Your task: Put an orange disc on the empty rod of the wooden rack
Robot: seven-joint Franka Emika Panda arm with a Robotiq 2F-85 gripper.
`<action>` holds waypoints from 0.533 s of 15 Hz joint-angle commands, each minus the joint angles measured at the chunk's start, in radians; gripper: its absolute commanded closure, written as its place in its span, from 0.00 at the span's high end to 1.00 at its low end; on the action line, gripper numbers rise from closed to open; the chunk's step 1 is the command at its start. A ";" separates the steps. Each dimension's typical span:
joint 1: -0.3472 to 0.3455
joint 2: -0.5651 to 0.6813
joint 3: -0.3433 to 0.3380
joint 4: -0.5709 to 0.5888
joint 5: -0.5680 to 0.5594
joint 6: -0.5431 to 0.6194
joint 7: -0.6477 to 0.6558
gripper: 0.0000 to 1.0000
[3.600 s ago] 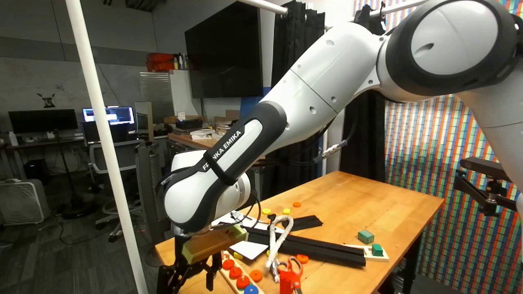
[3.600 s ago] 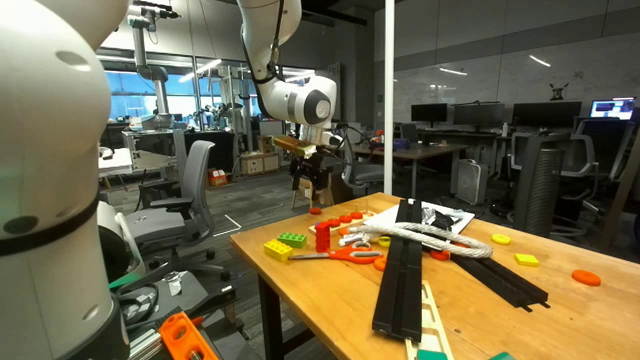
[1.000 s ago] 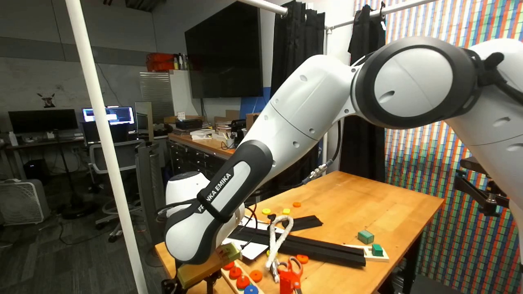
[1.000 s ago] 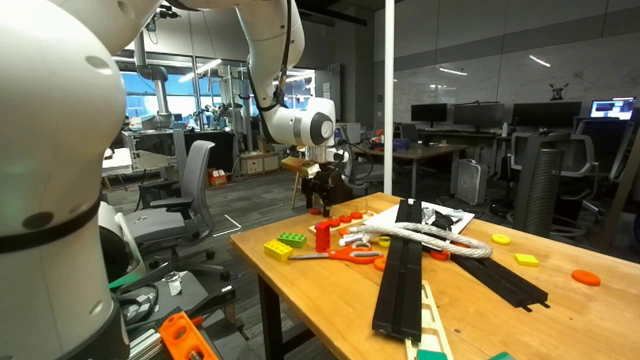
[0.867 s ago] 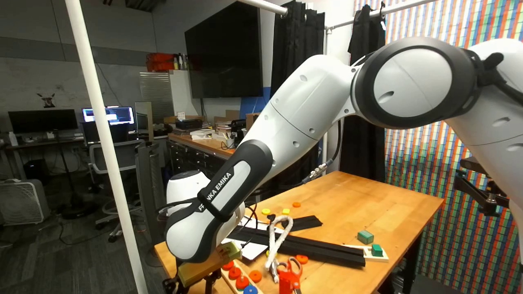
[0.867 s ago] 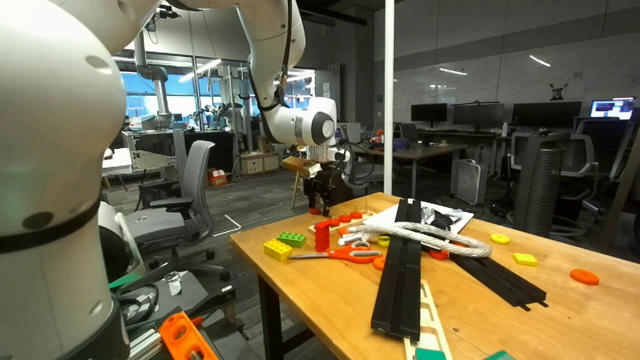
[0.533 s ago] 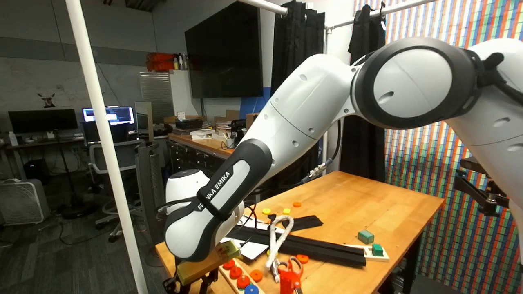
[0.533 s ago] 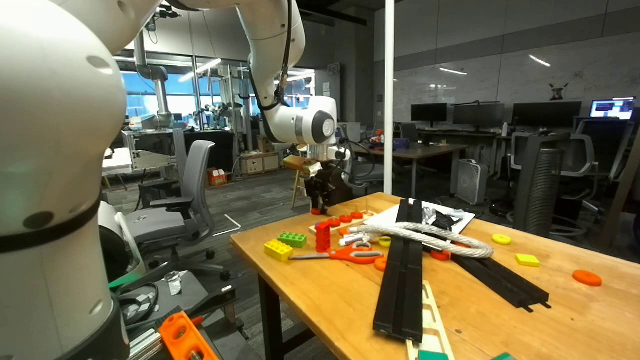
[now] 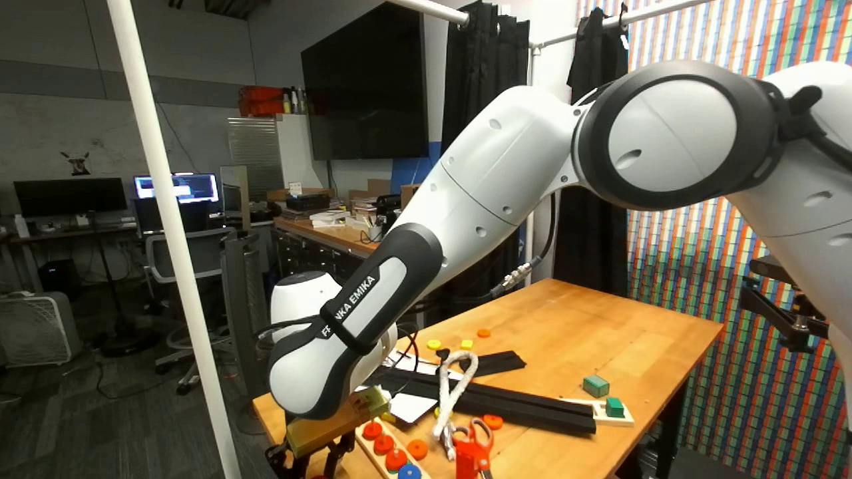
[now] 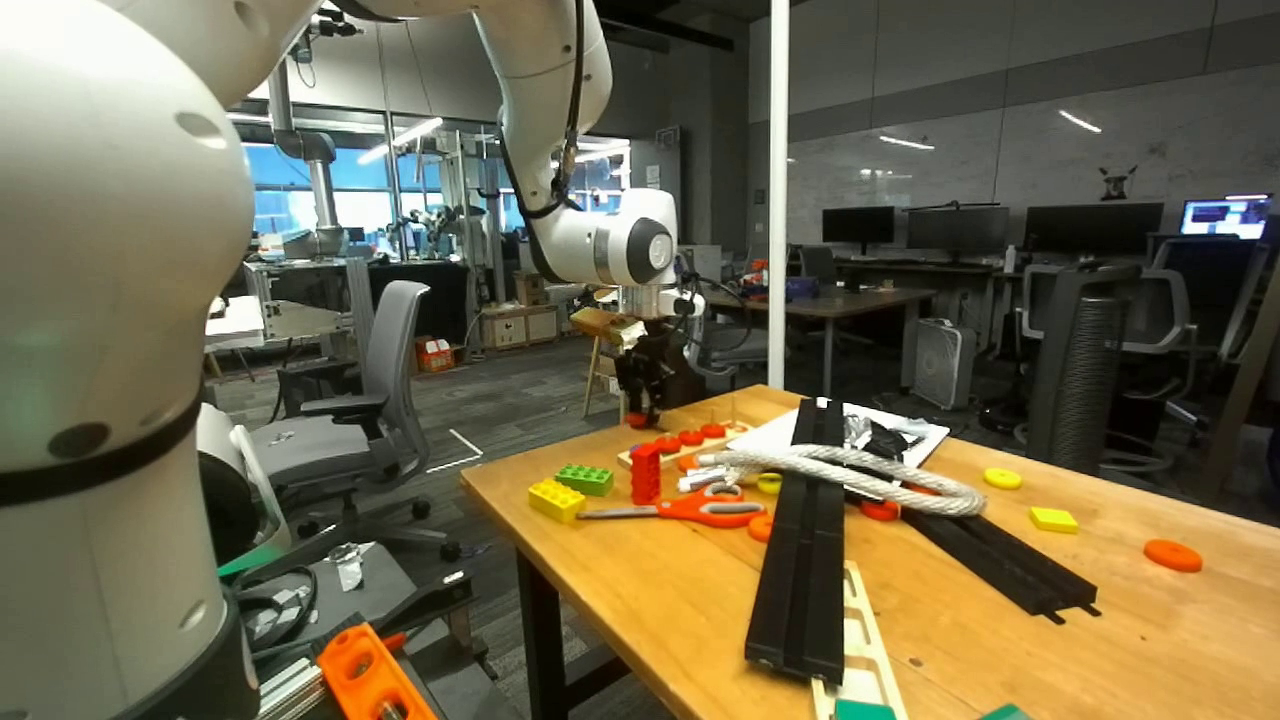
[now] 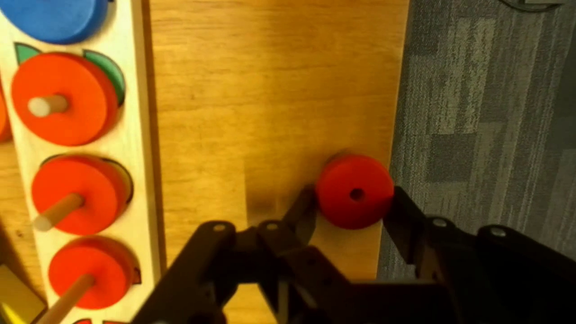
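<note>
Pinched between the fingertips of my gripper [image 11: 354, 200] is an orange disc [image 11: 355, 186], reddish and with a small centre hole. Close to the table's edge, the same disc [image 10: 637, 419] looks slightly raised in an exterior view. To its left in the wrist view runs the pale wooden rack [image 11: 137, 148]. Three similar discs sit on it with rods through them, for example a rod [image 11: 58, 211], and a blue disc [image 11: 56, 18] lies at its top end. At the rack's far end, a bare rod [image 10: 733, 408] seems to carry no disc.
Floor begins just right of the held disc in the wrist view. Beyond the rack lie a loose orange disc [image 9: 417, 449], scissors [image 10: 710, 508], a red block [image 10: 646, 474], white rope [image 10: 850, 468] and black bars [image 10: 800, 560]. Green [image 10: 585, 479] and yellow [image 10: 556, 500] blocks stand near the corner.
My gripper has come down from above the table and closed on the orange disc. Over the last half second, gripper and disc have risen slightly and shifted a little toward the rack.
</note>
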 commanded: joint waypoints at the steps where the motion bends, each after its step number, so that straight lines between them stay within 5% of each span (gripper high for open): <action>1: 0.002 -0.068 -0.023 0.009 -0.017 -0.043 0.045 0.19; 8: -0.018 -0.147 -0.064 0.004 -0.033 -0.035 0.104 0.19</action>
